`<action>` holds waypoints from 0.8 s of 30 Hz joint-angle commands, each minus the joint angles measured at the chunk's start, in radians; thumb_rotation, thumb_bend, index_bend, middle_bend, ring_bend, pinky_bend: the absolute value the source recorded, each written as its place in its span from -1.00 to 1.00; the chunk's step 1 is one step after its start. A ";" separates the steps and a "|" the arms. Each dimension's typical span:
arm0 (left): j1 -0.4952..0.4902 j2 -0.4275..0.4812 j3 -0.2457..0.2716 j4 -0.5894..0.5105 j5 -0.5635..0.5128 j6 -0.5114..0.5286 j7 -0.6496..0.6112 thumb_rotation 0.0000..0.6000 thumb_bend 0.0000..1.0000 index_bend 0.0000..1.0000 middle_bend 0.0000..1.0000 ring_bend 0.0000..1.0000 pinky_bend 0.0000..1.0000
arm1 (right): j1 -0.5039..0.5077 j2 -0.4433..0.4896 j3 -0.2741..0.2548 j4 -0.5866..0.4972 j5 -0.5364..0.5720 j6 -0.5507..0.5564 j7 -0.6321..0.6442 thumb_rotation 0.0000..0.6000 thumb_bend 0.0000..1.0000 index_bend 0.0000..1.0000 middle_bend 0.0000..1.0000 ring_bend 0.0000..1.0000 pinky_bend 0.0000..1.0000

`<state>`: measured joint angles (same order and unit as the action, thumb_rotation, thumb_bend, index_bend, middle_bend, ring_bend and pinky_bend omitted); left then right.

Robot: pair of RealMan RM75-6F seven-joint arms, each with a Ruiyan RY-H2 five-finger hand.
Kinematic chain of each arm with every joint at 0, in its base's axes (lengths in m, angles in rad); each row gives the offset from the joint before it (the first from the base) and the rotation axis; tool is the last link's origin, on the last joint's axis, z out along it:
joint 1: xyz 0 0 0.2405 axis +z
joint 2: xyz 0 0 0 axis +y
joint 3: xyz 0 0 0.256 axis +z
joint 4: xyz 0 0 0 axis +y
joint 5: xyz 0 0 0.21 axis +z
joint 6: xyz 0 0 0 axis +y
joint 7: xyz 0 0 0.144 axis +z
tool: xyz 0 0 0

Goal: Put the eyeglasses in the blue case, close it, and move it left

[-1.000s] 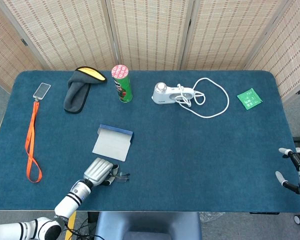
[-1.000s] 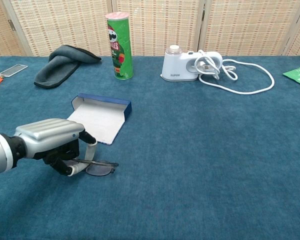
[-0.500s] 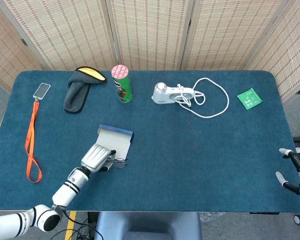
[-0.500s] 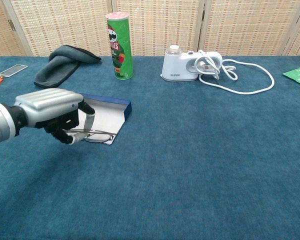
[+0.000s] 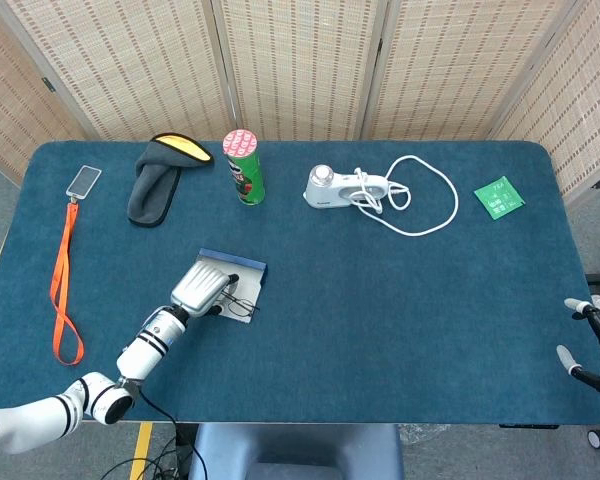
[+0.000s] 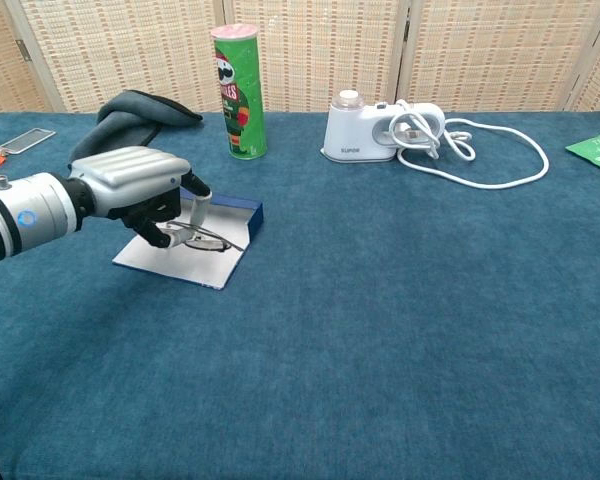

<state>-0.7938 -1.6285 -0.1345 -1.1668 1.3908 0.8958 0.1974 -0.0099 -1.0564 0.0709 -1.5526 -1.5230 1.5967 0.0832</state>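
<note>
My left hand [image 5: 203, 288] [image 6: 140, 190] holds the eyeglasses [image 5: 238, 303] [image 6: 208, 241] in its fingers, just above the open blue case [image 5: 242, 268] [image 6: 238, 210]. The case lies flat left of the table's middle, its pale grey inside facing up and its blue wall at the far side. The glasses hang over the case's flap, near its right edge. My right hand [image 5: 592, 337] shows only at the right edge of the head view, off the table's near right corner, fingers apart and holding nothing.
A green chips can [image 5: 244, 166] [image 6: 239, 90] stands behind the case. A grey and yellow pouch [image 5: 161, 174] and an orange lanyard [image 5: 62, 282] lie to the left. A white device with a coiled cable [image 5: 347, 187] and a green packet [image 5: 499, 197] lie at the back right.
My left hand has lifted the eyeglasses off the table near the front edge and carried them away from me, over the open case. The right hand has barely moved.
</note>
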 commanded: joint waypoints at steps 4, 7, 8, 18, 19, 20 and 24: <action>-0.012 -0.087 0.009 0.160 0.010 0.013 -0.020 1.00 -0.03 0.07 1.00 0.83 0.93 | 0.002 0.000 0.002 -0.002 0.002 -0.005 -0.004 1.00 -0.46 -0.50 -0.22 -0.29 -0.48; -0.004 -0.108 -0.013 0.179 -0.027 0.015 -0.027 1.00 -0.03 0.04 1.00 0.83 0.93 | 0.004 0.000 0.002 -0.003 0.002 -0.007 -0.006 1.00 -0.46 -0.50 -0.22 -0.29 -0.48; -0.001 -0.115 -0.020 0.183 -0.037 0.021 -0.029 1.00 -0.04 0.02 1.00 0.83 0.93 | 0.004 0.000 0.002 -0.003 0.002 -0.009 -0.006 1.00 -0.46 -0.50 -0.22 -0.29 -0.48; 0.022 -0.175 -0.075 0.205 -0.100 0.114 0.034 1.00 -0.32 -0.56 1.00 0.83 0.93 | 0.002 0.002 0.001 -0.006 0.000 -0.006 -0.008 1.00 -0.46 -0.50 -0.22 -0.29 -0.48; 0.023 -0.177 -0.077 0.203 -0.105 0.116 0.041 1.00 -0.38 -0.64 1.00 0.83 0.93 | 0.001 0.002 0.001 -0.007 0.000 -0.005 -0.008 1.00 -0.46 -0.50 -0.22 -0.28 -0.48; 0.024 -0.178 -0.078 0.201 -0.111 0.115 0.051 1.00 -0.43 -0.70 1.00 0.83 0.93 | 0.000 0.002 0.001 -0.007 -0.001 -0.004 -0.008 1.00 -0.46 -0.50 -0.22 -0.28 -0.48; 0.027 -0.171 -0.083 0.171 -0.143 0.099 0.103 1.00 -0.59 -0.84 1.00 0.83 0.93 | -0.003 0.003 0.002 -0.006 -0.001 0.001 -0.005 1.00 -0.46 -0.50 -0.22 -0.28 -0.48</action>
<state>-0.7689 -1.8023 -0.2140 -0.9833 1.2608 1.0012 0.2819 -0.0127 -1.0533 0.0723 -1.5587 -1.5240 1.5979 0.0782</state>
